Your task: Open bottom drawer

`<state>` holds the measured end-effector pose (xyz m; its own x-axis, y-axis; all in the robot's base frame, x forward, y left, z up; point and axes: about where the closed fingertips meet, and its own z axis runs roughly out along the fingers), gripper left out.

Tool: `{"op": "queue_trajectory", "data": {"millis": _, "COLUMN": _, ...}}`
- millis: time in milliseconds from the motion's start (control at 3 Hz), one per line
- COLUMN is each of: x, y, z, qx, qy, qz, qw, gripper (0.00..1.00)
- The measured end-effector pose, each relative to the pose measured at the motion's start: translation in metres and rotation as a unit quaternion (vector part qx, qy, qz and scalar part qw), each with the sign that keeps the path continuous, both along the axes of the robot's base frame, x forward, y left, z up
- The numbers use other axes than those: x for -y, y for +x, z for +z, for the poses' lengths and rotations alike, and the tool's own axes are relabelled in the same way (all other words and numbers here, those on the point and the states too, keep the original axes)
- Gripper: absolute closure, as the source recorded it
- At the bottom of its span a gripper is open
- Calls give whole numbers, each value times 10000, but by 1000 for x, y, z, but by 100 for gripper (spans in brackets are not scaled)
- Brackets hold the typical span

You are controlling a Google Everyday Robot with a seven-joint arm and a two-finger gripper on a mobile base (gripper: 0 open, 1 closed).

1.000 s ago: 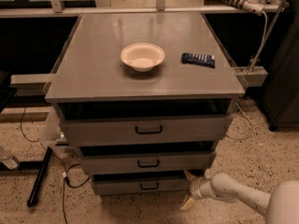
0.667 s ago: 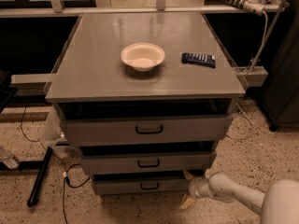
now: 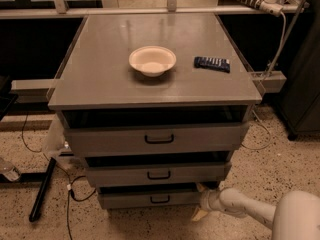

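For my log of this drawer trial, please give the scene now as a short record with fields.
gripper: low, at right end of the bottom drawer
drawer handle: not held
cabinet top: cream bowl, dark flat object
upper drawers: top drawer, middle drawer, both untouched

Open floor (image 3: pixel 150 225) before bottom drawer (image 3: pixel 127 199), gripper (image 3: pixel 202 207) low at its right end, cables (image 3: pixel 68 210) lying left
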<state>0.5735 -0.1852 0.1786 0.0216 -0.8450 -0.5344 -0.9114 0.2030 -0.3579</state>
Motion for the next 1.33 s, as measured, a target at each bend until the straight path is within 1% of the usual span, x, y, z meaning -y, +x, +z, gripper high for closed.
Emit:
{"op": "queue_trajectory", "data": {"millis": 333, "x": 5, "y": 9, "z": -6, "qx": 185, "qy": 18, "qz": -7, "qw": 9998, "gripper": 0}}
{"op": "queue_trajectory", "data": {"millis": 667, "x": 6, "y": 11, "z": -5, "qx": 204, "qy": 13, "qz": -9, "qw": 9998, "gripper": 0}}
{"op": "queue_trajectory", "data": {"millis": 1000, "x": 6, "y": 11, "z": -5, "qx": 204, "qy": 13, "qz": -9, "qw": 9998, "gripper": 19}}
{"op": "queue_trajectory", "data": {"millis": 1333, "x": 6, "y": 11, "z": -5, "qx": 204, "qy": 13, "qz": -9, "qw": 9998, "gripper": 42}}
